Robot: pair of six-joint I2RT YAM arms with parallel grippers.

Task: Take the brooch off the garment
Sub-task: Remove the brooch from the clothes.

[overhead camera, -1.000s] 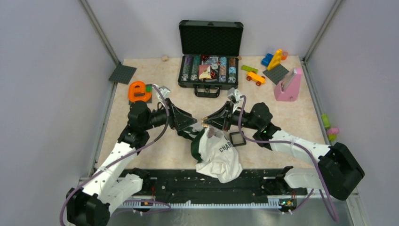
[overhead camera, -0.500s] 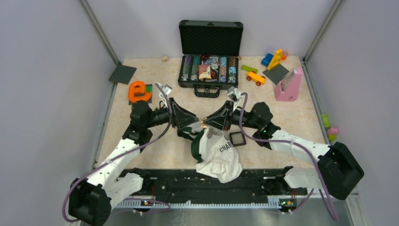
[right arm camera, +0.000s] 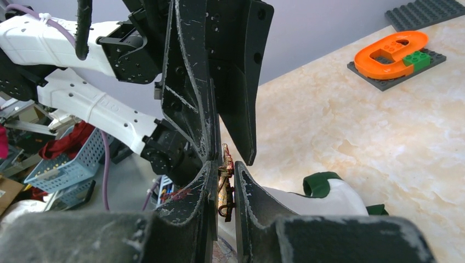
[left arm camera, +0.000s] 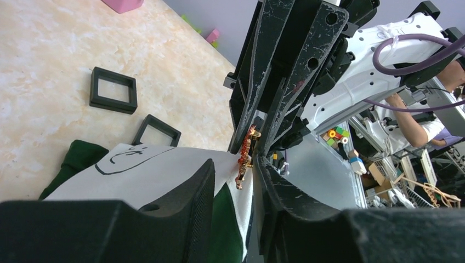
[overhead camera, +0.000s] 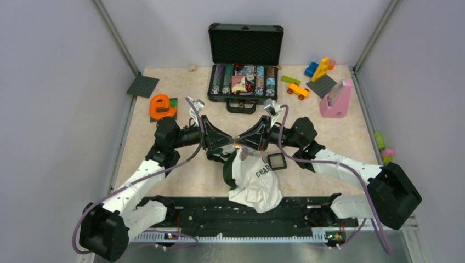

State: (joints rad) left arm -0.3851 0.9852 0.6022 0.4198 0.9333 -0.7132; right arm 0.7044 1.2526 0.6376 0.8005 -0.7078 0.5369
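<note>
The right gripper (right arm camera: 224, 167) is pinching the brooch (left arm camera: 245, 156) on the shirt (overhead camera: 257, 183) while the partly open left gripper (left arm camera: 236, 164) is straddling the brooch's free end above the shirt, probably needing to clamp before pulling.

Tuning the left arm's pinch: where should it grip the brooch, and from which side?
Probably pinch the brooch by its free end, across its thin faces, from the left, opposite the right gripper clamping its other end; it stands edge-on above the garment.

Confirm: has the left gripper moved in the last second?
Yes. Seen from above, the left gripper has slid right, away from the orange letter e, to meet the right gripper at the brooch.
</note>
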